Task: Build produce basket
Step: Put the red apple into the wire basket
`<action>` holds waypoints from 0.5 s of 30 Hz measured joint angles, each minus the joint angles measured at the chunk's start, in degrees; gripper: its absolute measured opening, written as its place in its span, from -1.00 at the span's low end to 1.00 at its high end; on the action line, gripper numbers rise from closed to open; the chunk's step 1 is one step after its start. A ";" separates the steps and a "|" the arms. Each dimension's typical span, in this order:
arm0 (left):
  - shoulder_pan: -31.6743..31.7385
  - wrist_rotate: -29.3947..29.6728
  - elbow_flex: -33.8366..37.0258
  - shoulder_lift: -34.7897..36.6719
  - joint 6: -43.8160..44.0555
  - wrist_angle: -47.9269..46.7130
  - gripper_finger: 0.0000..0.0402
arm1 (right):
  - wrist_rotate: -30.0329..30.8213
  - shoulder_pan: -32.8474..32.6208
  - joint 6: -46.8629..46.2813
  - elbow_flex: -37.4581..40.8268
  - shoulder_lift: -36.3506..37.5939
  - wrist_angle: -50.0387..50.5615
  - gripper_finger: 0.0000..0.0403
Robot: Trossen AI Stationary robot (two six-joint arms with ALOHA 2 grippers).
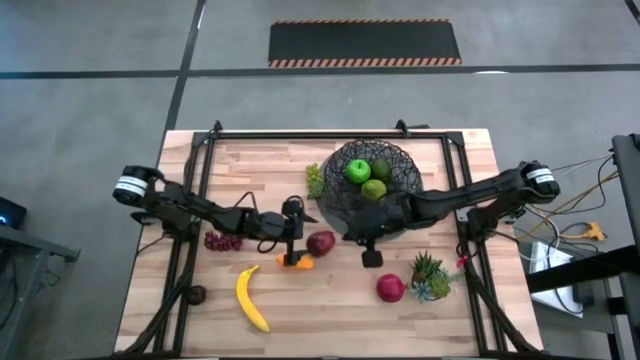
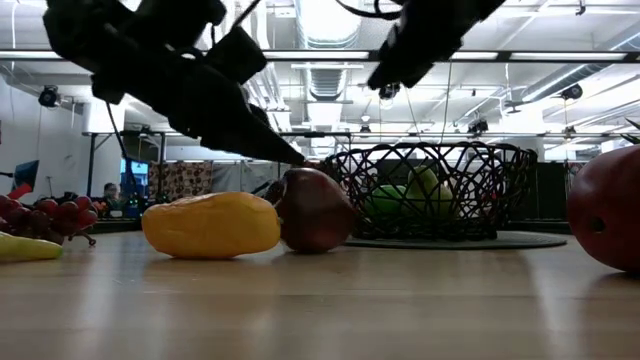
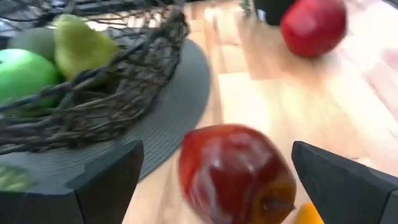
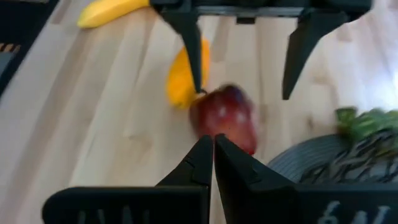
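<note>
My left gripper [image 3: 214, 180], fingers spread wide, straddles the dark red toy apple [image 1: 321, 243] lying just left of the round black wire basket [image 1: 400, 180]; closing off-centre could squirt it away. My right gripper [image 4: 213, 158] waits pressed together beside the basket.

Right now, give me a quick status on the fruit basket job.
Left gripper open around dark red apple beside basket. Right gripper shut, hovering close by. Orange piece touches the apple.

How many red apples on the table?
2: one just left of the basket, between the open left tool's fingers; one near the front edge beside the plant.
</note>
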State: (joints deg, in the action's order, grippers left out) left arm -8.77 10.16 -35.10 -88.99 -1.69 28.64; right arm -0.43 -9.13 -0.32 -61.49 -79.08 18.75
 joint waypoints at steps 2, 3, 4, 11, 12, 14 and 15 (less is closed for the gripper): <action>-0.04 -0.87 -1.65 -0.69 0.28 -3.12 0.95 | 0.41 -1.30 -1.12 0.00 0.90 1.34 -0.96; -0.03 -0.91 -2.55 -0.76 0.15 -5.67 0.95 | 0.40 -1.88 -1.50 0.00 1.58 2.06 -0.96; -0.03 -0.91 -3.43 -0.76 -0.14 -8.10 0.95 | 0.43 -2.44 -1.89 0.00 2.16 2.91 -0.96; 0.01 -1.40 -5.57 -0.78 -0.41 -13.48 0.95 | 3.43 -6.45 -4.34 1.73 5.33 3.47 -0.96; 0.01 -1.21 -5.57 -0.81 -0.33 -13.28 0.95 | 3.46 -7.03 -4.37 2.29 5.75 3.42 -0.96; 0.01 1.11 -5.54 -0.89 0.56 -13.22 0.95 | 3.50 -7.92 -4.83 3.44 6.07 2.57 -0.96; 0.01 2.57 -5.54 -0.89 1.09 -12.98 0.95 | 3.65 -8.19 -5.30 4.00 6.19 1.82 -0.96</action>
State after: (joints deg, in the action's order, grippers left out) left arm -8.75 12.73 -40.64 -89.89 -0.60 15.67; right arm 3.23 -17.32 -5.62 -57.49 -72.90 20.58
